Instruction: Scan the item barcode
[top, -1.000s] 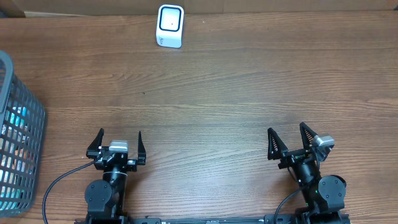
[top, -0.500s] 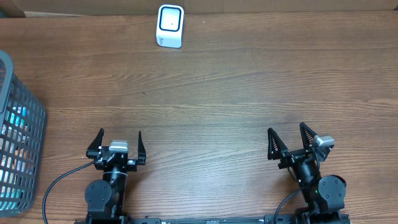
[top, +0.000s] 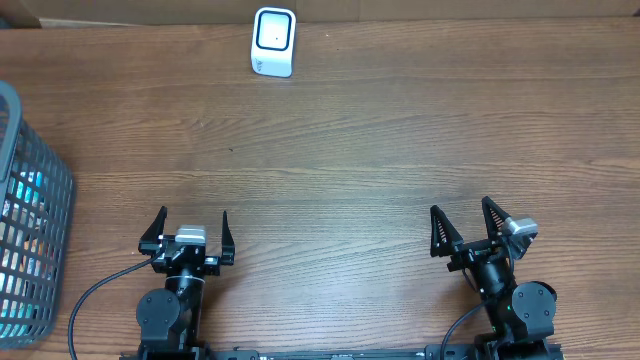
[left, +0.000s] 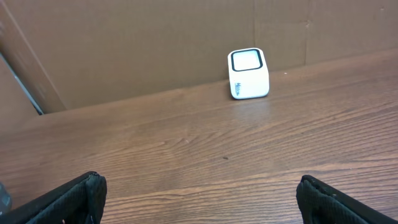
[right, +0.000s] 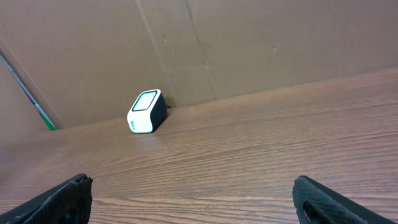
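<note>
A white barcode scanner (top: 273, 41) with a pale, dark-rimmed window stands at the table's far edge; it also shows as the scanner (left: 249, 74) in the left wrist view and the scanner (right: 147, 112) in the right wrist view. My left gripper (top: 192, 228) sits near the front edge at left, open and empty. At front right my right gripper (top: 461, 226) is open too, nothing between its fingers. Items lie in a grey basket (top: 30, 215) at the left edge, seen through its mesh; no single item or barcode can be made out.
Brown cardboard walls (left: 155, 43) stand behind the wooden table (top: 380, 150). The basket overhangs the left side of the overhead view.
</note>
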